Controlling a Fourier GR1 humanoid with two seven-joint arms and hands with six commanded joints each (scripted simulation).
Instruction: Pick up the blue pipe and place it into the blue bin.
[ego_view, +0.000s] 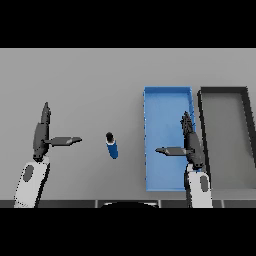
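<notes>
Centrally, the blue pipe (112, 145), a short smooth cylinder with a dark end, lies free on the grey table (90, 80). Right of it sits the blue bin (160, 100), rectangular and shallow, then a black bin (222, 91), grey inside. Right hand (190, 145) over the blue bin, left hand (44, 135) at frame left, both straight-fingered, thumbs out, holding nothing.

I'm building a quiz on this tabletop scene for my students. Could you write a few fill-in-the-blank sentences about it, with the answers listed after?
1. The blue pipe lies on the grey ____.
2. The blue bin stands to the ____ of the pipe.
3. The tray beside the blue bin is ____ in colour.
4. The right hand hangs over the blue ____, while the left hand is open, left of the pipe.

Missing words: table; right; black; bin
</notes>
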